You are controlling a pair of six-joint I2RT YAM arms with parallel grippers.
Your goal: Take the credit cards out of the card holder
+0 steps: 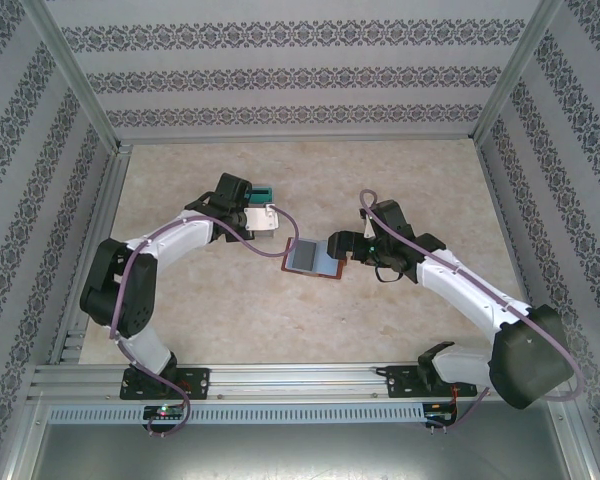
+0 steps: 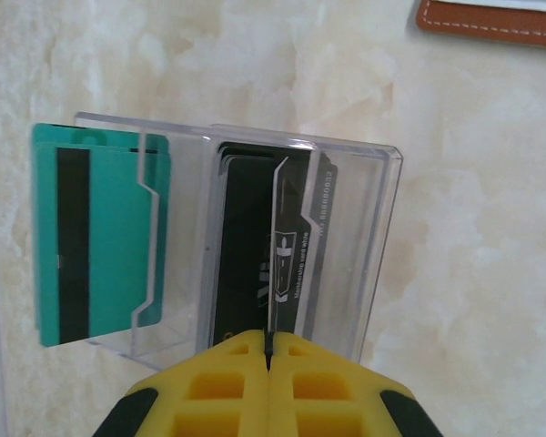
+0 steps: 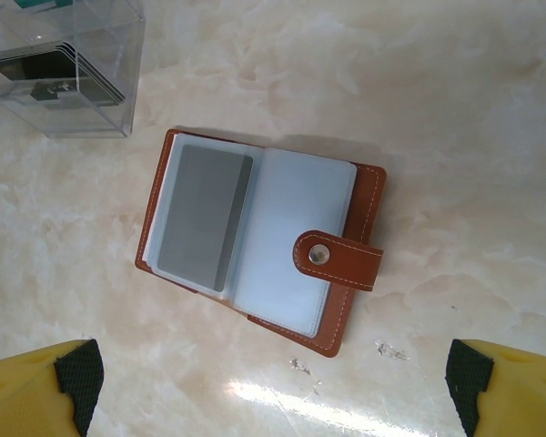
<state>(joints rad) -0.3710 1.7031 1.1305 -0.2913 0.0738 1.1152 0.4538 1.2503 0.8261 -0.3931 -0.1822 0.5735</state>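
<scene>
The brown leather card holder [image 3: 364, 196] lies open on the marble table, its snap strap [image 3: 338, 259] folded over the pale grey-blue sleeves. A grey credit card [image 3: 203, 216] shows inside the left sleeve. My right gripper [image 3: 273, 378] hovers above it, open wide, touching nothing. In the top view the card holder [image 1: 313, 258] sits between both arms, just left of the right gripper [image 1: 342, 245]. My left gripper [image 2: 269, 339] is shut on a thin credit card [image 2: 275, 255], seen edge-on, which stands inside a clear box [image 2: 364, 228] beside a stack of black cards [image 2: 241, 246].
The clear box also holds teal cards [image 2: 91, 237] in its left compartment. In the right wrist view that box [image 3: 64, 73] stands up and left of the card holder. Patterned walls and metal rails [image 1: 90, 240] enclose the table.
</scene>
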